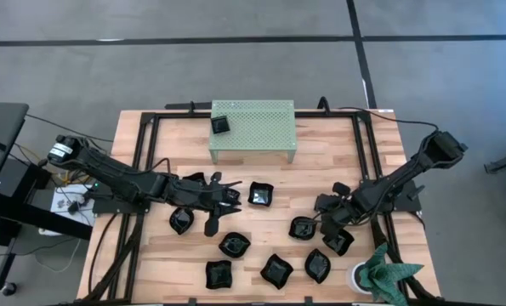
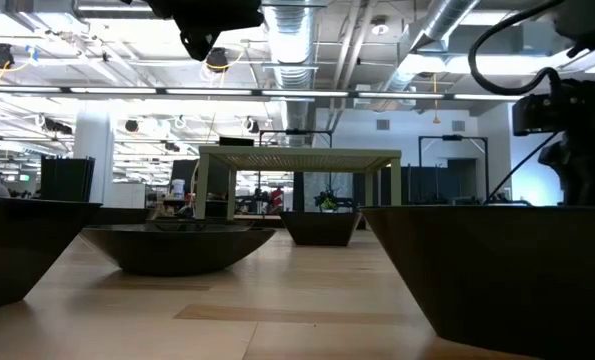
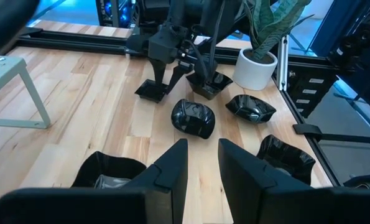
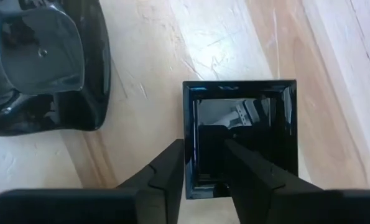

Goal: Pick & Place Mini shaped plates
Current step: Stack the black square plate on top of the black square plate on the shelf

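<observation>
Both grippers sit over the wooden table (image 1: 150, 263) in the high view. The left gripper (image 1: 227, 197) reaches in over the mini shaped plates (image 1: 234, 245) scattered over the near half of the table, and the right gripper (image 1: 331, 223) is down among the plates on the other side, beside a potted plant (image 1: 387, 274). One small square plate (image 1: 220, 125) lies on top of the pale green perforated stand (image 1: 261, 127) at the far side.

Seen level across the table in the low view, black dishes (image 2: 172, 245) loom close to the camera, with the stand (image 2: 297, 160) behind them.

From the left wrist, that arm's fingers (image 3: 169, 168) stand a narrow gap apart with nothing between them, above bare wood. A glossy wavy plate (image 3: 194, 118) lies just ahead, and farther off the other arm's gripper (image 3: 172, 74) stands over a square plate (image 3: 150, 91).

From the right wrist, its fingers (image 4: 169, 168) are slightly parted and straddle the left rim of a square black plate (image 4: 240, 134). A rounder dish (image 4: 45, 68) lies near it, apart.
</observation>
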{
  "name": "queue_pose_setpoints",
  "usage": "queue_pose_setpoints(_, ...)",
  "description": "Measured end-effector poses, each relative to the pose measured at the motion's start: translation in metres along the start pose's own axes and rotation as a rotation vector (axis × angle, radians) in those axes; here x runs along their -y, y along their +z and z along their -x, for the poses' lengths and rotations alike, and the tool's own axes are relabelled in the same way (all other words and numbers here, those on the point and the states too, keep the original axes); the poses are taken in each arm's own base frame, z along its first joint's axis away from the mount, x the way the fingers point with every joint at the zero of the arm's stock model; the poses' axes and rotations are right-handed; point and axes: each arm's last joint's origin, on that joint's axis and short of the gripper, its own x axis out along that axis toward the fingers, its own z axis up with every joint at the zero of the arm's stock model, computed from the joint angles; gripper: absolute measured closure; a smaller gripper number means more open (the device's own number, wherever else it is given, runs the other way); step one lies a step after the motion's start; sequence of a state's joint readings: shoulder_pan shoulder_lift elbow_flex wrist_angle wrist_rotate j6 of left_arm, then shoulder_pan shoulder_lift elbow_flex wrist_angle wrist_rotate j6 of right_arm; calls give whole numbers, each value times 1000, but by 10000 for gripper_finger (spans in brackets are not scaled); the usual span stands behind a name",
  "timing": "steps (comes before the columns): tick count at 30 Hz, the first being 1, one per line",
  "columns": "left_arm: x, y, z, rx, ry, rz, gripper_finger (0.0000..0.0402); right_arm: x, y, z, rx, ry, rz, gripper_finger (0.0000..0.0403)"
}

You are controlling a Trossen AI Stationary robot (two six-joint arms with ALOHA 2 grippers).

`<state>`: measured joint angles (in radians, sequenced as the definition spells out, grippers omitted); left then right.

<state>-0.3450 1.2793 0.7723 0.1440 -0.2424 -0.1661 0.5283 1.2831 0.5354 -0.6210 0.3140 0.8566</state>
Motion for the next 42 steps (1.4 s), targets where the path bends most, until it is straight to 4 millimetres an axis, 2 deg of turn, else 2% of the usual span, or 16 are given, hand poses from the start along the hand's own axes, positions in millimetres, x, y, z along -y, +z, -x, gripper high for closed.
queue_pose_setpoints(8,0,1,0,7,-1,2,311,0,0,1,-3,-4,60,392)
queue_pose_setpoints(13,0,2,0,16,-3,4,311,-7,10,10,28,29,98,389)
queue_pose_setpoints(18,1,4,0,36,-8,7,311,-21,31,30,105,97,165,400)
queue_pose_setpoints(23,4,5,-4,67,-48,12,311,-41,53,53,298,176,294,401)
queue_pose_setpoints(27,10,0,-23,111,-135,-8,311,-60,62,67,506,272,487,401)
queue_pose_setpoints(30,18,-10,-42,144,-198,-66,311,-68,64,74,604,304,571,401)
queue_pose_setpoints(35,27,-25,-64,202,-221,-113,311,-70,63,75,615,316,570,402)
queue_pose_setpoints(42,26,-43,-87,274,-204,-145,311,-66,72,75,636,344,507,402)
